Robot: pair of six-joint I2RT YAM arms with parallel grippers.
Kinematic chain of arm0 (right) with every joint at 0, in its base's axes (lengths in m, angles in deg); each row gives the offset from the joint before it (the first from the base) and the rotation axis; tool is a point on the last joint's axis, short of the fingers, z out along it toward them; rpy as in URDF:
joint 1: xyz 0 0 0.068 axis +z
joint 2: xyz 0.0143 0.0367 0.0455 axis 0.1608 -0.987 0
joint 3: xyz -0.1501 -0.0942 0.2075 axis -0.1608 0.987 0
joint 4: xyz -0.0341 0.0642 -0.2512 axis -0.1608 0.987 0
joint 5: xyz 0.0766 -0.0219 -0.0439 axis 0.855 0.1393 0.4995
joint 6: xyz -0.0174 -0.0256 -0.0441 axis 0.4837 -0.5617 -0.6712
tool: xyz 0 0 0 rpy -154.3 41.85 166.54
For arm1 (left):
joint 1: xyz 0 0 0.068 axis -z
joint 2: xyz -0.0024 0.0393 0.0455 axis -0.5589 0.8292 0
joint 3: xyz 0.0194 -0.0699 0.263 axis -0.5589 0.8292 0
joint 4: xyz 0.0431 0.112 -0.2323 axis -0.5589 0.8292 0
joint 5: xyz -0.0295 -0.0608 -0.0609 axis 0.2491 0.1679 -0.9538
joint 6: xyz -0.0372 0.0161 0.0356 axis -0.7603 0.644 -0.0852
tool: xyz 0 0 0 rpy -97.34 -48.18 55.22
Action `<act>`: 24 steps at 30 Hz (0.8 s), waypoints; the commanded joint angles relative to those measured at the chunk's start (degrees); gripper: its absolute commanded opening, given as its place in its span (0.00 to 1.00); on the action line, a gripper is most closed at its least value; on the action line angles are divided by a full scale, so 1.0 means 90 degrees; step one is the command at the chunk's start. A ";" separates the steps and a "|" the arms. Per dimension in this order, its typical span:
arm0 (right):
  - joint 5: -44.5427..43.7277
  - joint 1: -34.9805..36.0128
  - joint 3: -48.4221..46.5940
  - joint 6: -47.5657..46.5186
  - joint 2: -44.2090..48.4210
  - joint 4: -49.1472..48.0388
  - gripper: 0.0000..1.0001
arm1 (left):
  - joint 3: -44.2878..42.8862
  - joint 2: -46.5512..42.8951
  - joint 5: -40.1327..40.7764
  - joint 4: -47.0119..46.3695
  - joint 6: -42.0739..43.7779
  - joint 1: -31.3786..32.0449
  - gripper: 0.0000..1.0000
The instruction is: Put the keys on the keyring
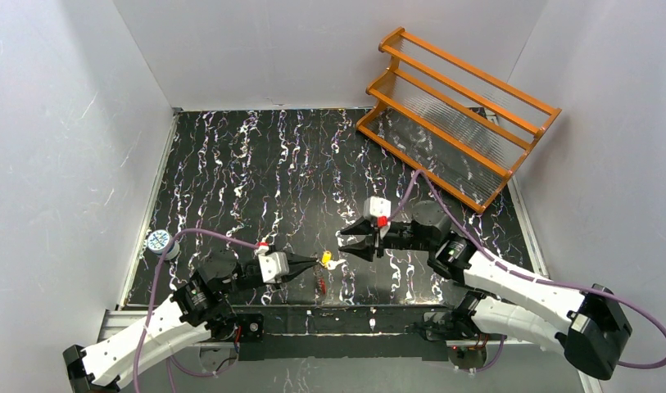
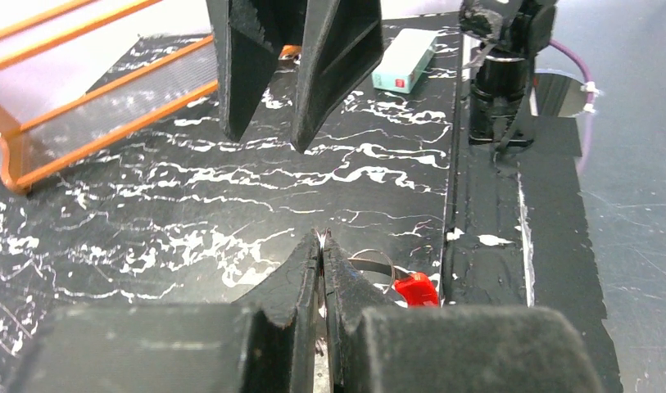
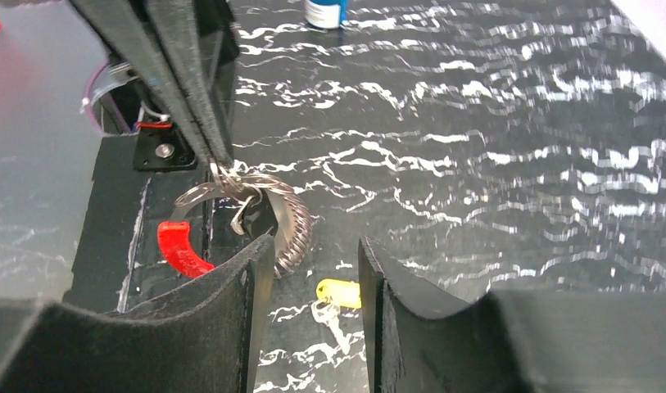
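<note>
The keyring [image 3: 284, 221], a silvery wire loop with a red section, hangs tilted, pinched at the left gripper [image 3: 217, 168] tips. One yellow-headed key [image 3: 339, 292] hangs at that gripper's tips, with the loop.

Table [image 1: 255, 164] was a glossy black top with white marble-like streaks, and it picked up glare in the right wrist view. Plain white walls enclosed it on three sides: left wall [image 1: 59, 147], back wall [image 1: 255, 49], right wall [image 1: 616, 164]. An orange rack [image 1: 452, 131] with ribbed clear shelves sat angled in the far right corner. A small round blue-and-white container [image 1: 159, 241] stood at the table's left edge. A matte black strip [image 1: 346, 315] ran along the near edge. Lighting was even and diffuse, with only soft shadows.
</note>
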 commanded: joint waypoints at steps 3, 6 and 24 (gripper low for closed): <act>0.1608 0.0005 0.0194 -0.1139 -0.0030 -0.1483 0.51 | -0.0079 -0.0183 -0.0889 -0.0403 0.0463 0.0021 0.00; 0.2146 0.0005 0.0193 -0.1283 -0.0195 -0.1714 0.50 | -0.0119 -0.0128 -0.1041 -0.0497 0.0441 0.0021 0.00; 0.2707 0.0307 0.0045 -0.1347 -0.1053 -0.2313 0.38 | -0.0176 0.0246 -0.1233 -0.0992 0.0187 0.0021 0.00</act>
